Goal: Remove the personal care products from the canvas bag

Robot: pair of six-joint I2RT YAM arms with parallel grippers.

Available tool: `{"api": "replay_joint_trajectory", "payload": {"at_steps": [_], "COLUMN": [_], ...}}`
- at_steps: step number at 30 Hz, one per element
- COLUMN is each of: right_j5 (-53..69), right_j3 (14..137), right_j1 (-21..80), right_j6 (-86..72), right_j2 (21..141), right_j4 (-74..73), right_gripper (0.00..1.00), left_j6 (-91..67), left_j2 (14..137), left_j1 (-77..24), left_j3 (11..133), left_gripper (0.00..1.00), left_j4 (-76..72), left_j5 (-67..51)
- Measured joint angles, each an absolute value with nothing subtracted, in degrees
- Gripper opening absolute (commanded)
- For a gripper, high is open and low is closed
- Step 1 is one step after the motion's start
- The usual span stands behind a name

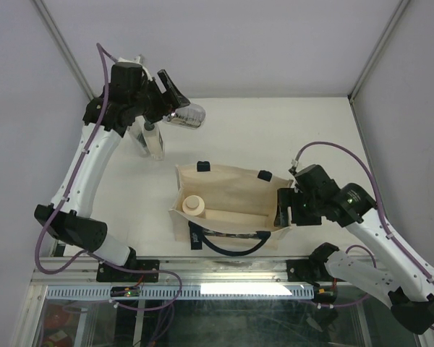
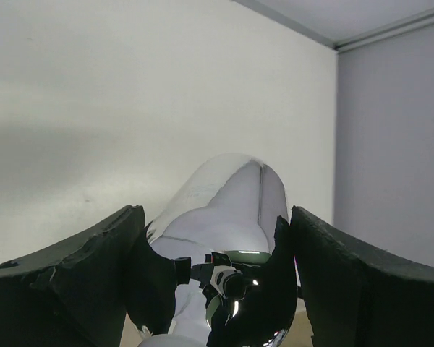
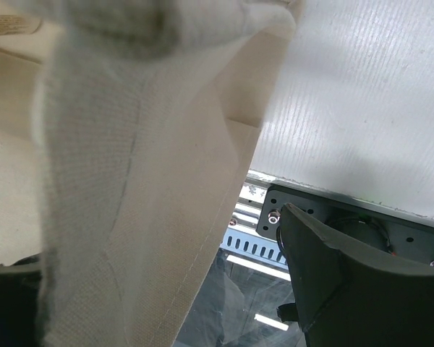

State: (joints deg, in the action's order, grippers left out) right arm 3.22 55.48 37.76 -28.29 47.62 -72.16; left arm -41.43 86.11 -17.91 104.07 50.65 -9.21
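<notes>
Silvery bottle (image 2: 224,210) looks slick, rigid, so my L fingers (image 2: 72,275) clamp its body; R fingers (image 3: 340,282) spread beside soft bag (image 1: 231,189) wall.

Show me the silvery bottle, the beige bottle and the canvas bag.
silvery bottle (image 1: 188,116): top external view, on its shiny body.
beige bottle (image 1: 194,205): top external view, on its round end.
canvas bag (image 1: 235,186): top external view, on its far side panel.
</notes>
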Motion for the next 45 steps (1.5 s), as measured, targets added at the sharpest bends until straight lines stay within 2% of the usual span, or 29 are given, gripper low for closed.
{"api": "replay_joint_trajectory", "payload": {"at_steps": [9, 19, 26, 45], "right_j5": [2.7, 1.3, 0.2, -0.8], "right_j3": [56.1, 56.7, 57.0, 57.0], "right_j1": [37.8, 37.8, 37.8, 37.8], "right_j6": [-28.1, -28.2, -28.4, -28.6], "right_j2": [48.0, 48.0, 48.0, 46.8], "right_j4": [-72.1, -72.2, -72.3, -72.8], "right_gripper": [0.75, 0.75, 0.75, 0.75], "left_j6": [-27.6, -19.9, -17.3, -14.2], "left_j2": [96.5, 107.7, 112.1, 117.4], "left_j1": [-18.0, -20.9, -23.7, -23.1], "left_j3": [104.3, 104.3, 104.2, 103.3], "left_gripper": [0.00, 0.00, 0.00, 0.02], "left_j4": [53.0, 52.2, 49.6, 46.4], "left_j5": [5.1, 17.7, 20.0, 28.4]}}
